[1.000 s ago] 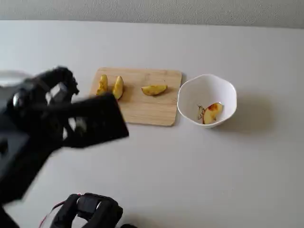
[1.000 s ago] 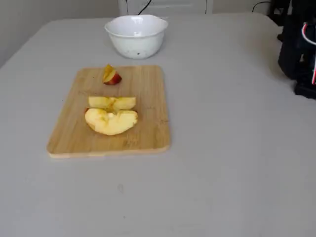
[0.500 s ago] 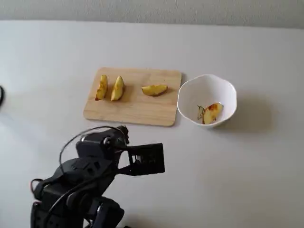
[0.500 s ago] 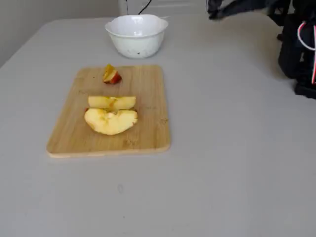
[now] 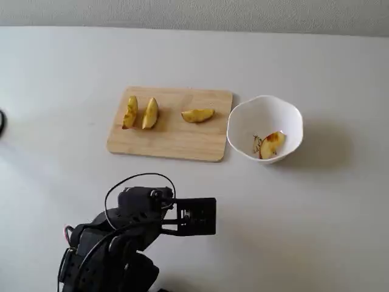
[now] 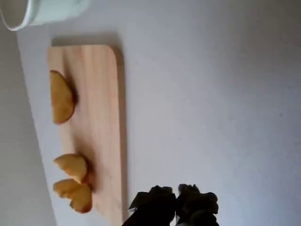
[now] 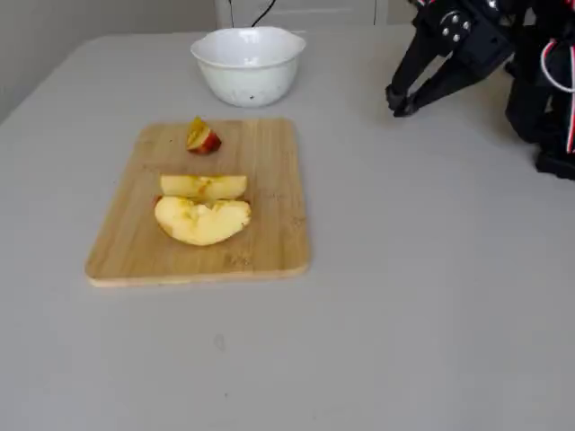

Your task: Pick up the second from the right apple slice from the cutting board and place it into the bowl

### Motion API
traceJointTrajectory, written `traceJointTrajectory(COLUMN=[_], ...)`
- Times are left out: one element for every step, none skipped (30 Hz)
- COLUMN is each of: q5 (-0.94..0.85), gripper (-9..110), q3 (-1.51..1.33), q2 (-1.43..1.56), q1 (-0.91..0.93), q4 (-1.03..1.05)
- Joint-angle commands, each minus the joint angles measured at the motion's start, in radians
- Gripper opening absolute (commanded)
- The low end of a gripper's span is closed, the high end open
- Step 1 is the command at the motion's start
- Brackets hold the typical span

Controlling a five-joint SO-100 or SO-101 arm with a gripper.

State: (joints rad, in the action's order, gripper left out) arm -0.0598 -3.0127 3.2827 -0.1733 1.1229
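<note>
Black claw (image 7: 401, 102) closed, empty, above table (image 7: 431, 269)

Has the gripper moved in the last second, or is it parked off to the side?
Yes. In a fixed view the gripper has swung into frame from the upper right, now low over the table right of the bowl; a second ago it was out of view.
</note>
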Motion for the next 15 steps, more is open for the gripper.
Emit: traceJointTrajectory(q5=[-0.011,-0.011,-0.011,-0.015,-0.018,-0.018,-0.018,-0.018,-0.018,-0.018,-0.018,-0.018,-0.018,-0.018,-0.018], gripper=[0,0,0,0,0,0,0,0,0,0,0,0,0,0,0], q3=[0.002,0.002,0.002,0.0,0.0,0.0,0.0,0.0,0.0,0.0,0.0,0.0,0.0,0.0,0.0], q2=[0.009,0.009,0.009,0.009,0.009,0.009,0.009,0.009,0.009,0.009,0.009,0.009,0.009,0.009,0.009], q1=[0.002,0.002,0.0,-0.003,-0.006,-0.006,-0.006,-0.006,-0.006,-0.006,-0.006,-0.006,-0.006,-0.006,-0.006], q4=[-0.005,-0.005,-0.005,-0.005,-0.005,-0.005,-0.005,-0.005,-0.005,-0.005,-0.005,-0.005,-0.005,-0.005,-0.005])
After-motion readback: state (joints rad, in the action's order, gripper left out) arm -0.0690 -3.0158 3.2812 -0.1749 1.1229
